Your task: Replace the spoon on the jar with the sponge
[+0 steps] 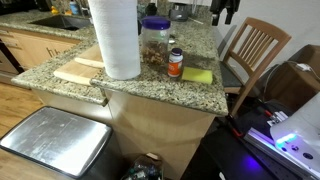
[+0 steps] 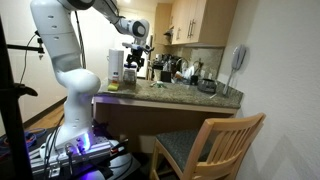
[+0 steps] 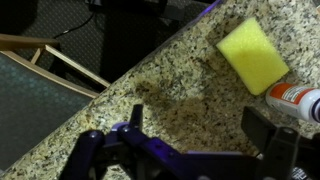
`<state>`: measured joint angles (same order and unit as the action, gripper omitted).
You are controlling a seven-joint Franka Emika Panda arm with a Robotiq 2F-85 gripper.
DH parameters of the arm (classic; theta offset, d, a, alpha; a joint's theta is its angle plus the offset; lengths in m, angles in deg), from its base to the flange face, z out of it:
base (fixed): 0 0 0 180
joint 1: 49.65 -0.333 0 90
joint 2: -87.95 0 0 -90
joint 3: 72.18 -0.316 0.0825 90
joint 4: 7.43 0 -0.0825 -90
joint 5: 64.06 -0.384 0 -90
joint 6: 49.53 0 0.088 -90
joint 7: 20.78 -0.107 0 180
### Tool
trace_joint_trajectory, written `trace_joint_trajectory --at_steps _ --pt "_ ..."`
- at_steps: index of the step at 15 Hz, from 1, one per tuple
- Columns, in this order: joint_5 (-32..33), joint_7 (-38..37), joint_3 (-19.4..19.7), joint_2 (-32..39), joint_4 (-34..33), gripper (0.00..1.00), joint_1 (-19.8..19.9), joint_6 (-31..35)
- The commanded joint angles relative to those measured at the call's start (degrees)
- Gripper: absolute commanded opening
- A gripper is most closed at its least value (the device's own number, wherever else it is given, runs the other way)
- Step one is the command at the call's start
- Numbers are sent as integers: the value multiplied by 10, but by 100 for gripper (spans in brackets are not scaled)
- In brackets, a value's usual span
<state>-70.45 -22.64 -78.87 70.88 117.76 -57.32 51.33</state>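
The jar (image 1: 155,45), clear with a purple-blue lid and brown contents, stands on the granite counter (image 1: 150,88). I cannot make out a spoon on it. The yellow sponge (image 1: 197,75) lies flat near the counter's corner, next to a small orange dark-capped bottle (image 1: 175,63). In the wrist view the sponge (image 3: 252,52) is at the upper right and the bottle (image 3: 295,98) at the right edge. My gripper (image 3: 200,135) is open and empty, hovering above bare counter short of the sponge. In an exterior view it (image 2: 138,48) hangs above the counter end.
A tall paper towel roll (image 1: 118,40) stands beside the jar, with a tan wooden board (image 1: 80,70) behind it. A wooden chair (image 1: 255,50) stands by the counter's edge. A metal bin lid (image 1: 55,140) is on the floor below.
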Motion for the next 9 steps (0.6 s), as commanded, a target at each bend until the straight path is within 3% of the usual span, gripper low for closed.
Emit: trace_joint_trajectory --at_steps 1,4,9 --pt "0 0 -2 0 -1 100 2 -1" --pt "-6 0 -1 10 -10 100 3 13" --pt "-16 60 -16 -30 -39 100 -28 96"
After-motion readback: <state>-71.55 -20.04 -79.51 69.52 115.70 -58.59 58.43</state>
